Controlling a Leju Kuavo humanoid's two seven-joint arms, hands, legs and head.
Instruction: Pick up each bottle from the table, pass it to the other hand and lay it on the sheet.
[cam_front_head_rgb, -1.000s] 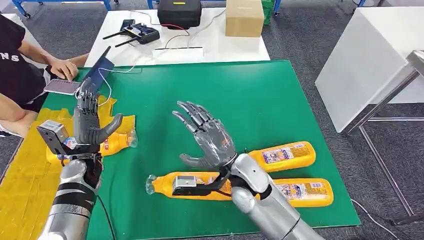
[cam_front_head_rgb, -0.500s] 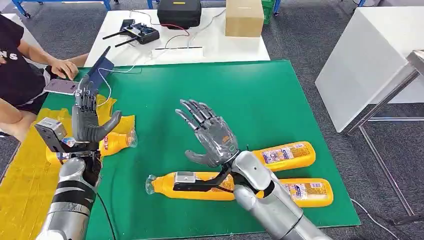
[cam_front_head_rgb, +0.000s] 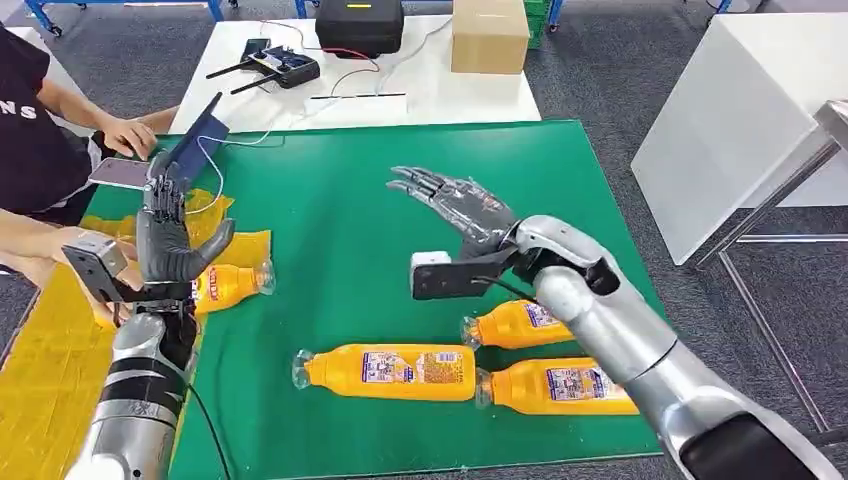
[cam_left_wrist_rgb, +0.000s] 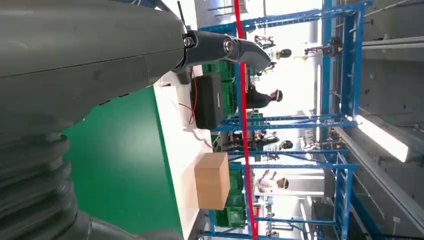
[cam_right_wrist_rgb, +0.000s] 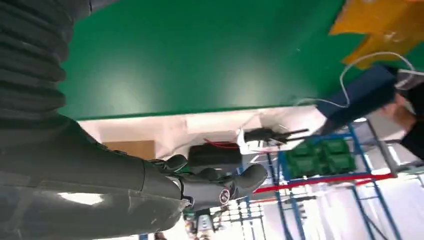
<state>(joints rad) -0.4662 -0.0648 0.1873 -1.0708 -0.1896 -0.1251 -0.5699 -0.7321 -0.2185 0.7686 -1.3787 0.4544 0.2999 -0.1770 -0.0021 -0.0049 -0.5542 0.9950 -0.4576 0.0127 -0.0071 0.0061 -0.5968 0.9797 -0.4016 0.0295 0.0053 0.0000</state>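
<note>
Four orange bottles (cam_front_head_rgb: 388, 371) with clear necks and printed labels, one on the yellow sheet (cam_front_head_rgb: 40, 370); both hands' fingers (cam_front_head_rgb: 425, 186) spread, empty.

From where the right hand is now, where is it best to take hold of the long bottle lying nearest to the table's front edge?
Probably the labelled middle of the long bottle, from above. It lies flat with its cap toward the robot's left, and the body is even and bare there. The right hand is open above the green table.

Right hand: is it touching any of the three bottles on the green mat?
Apart. In the head view the right hand hovers open above bare green mat, with the nearest bottle lying well below it.
</note>
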